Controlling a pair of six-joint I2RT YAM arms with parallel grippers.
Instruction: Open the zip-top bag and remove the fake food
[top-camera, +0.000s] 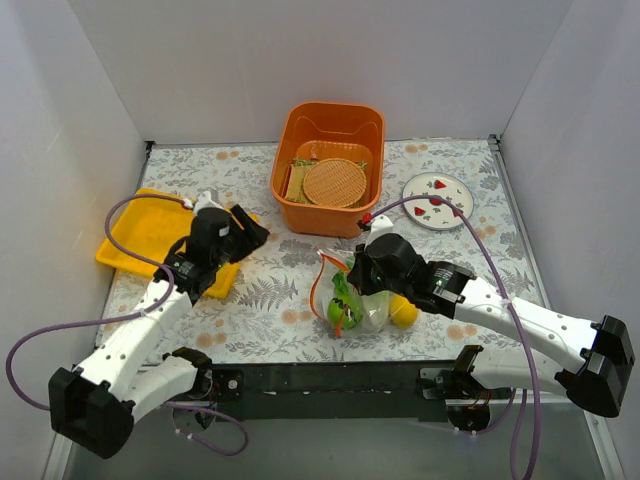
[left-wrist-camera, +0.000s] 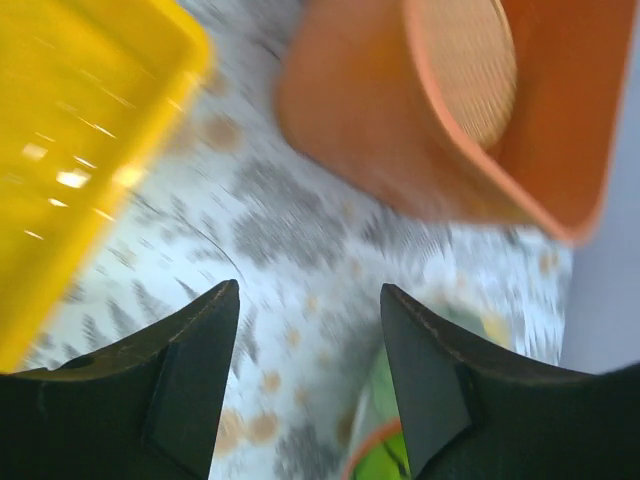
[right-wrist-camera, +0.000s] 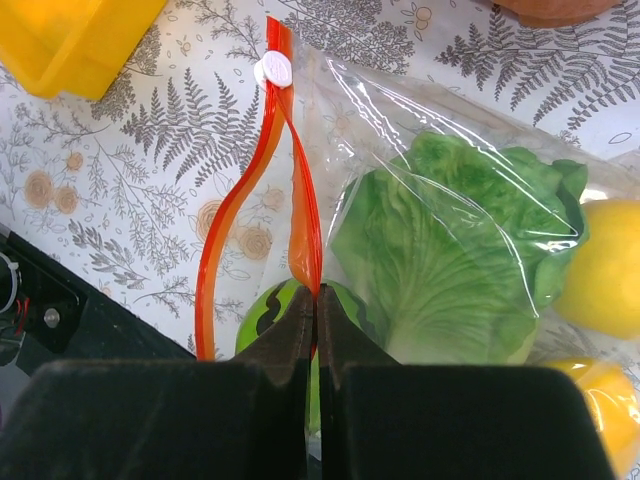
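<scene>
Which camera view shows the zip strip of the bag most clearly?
The right wrist view: the zip strip is close and sharp, pinched by the right hand. The top view shows it small; the left wrist view is blurred.

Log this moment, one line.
left end effector open; right end effector shut on orange-red zip strip; clear plastic zip-top bag part-open; green plastic cabbage inside
</scene>
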